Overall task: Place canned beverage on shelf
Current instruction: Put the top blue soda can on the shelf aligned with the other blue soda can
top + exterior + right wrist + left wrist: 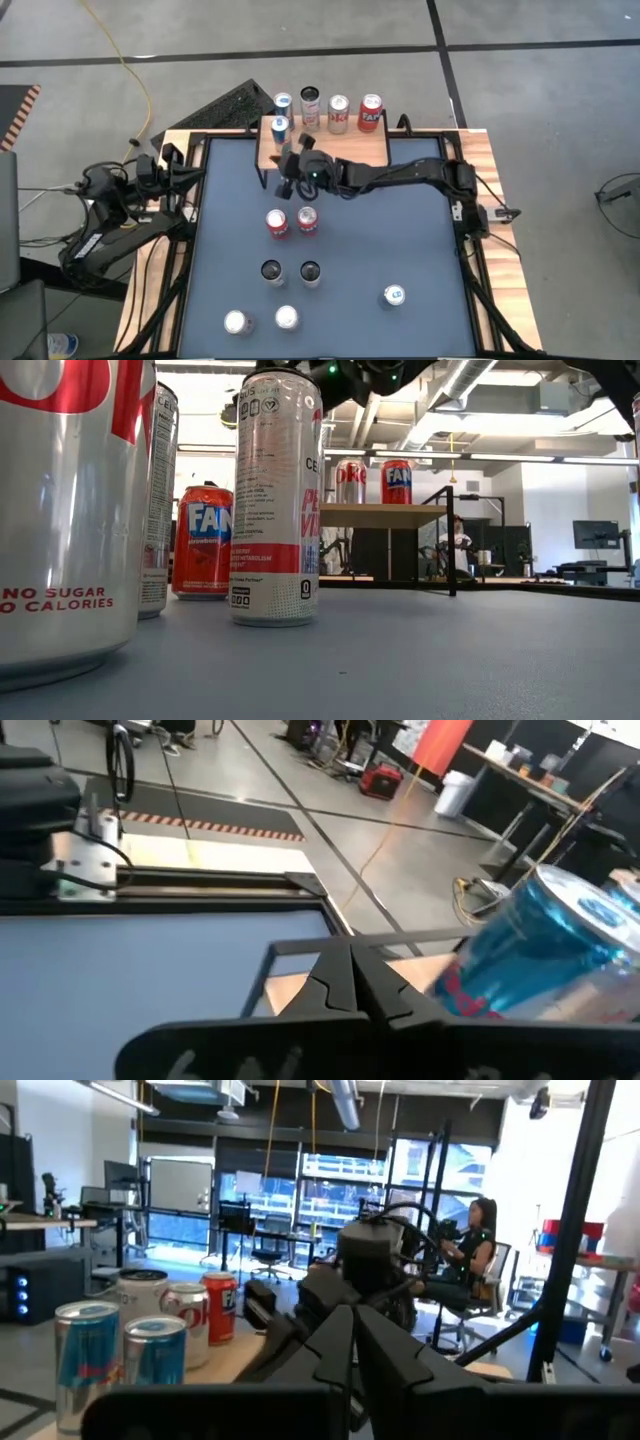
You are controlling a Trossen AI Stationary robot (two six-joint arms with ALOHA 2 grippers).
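Shelf (325, 140) already carries five cans; I see the right pincer (292, 165) closed and empty just by the blue can (279, 128) there. Left pincer (165, 165) closed, parked at worktop (400, 230) edge. Next I'd fetch a worktop can (277, 223).

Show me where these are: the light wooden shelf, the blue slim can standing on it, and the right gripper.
Light wooden shelf (360, 150), high view, bare part of its top.
Blue slim can (280, 129), high view, its lid.
Right gripper (288, 167), high view, between its shut fingertips.
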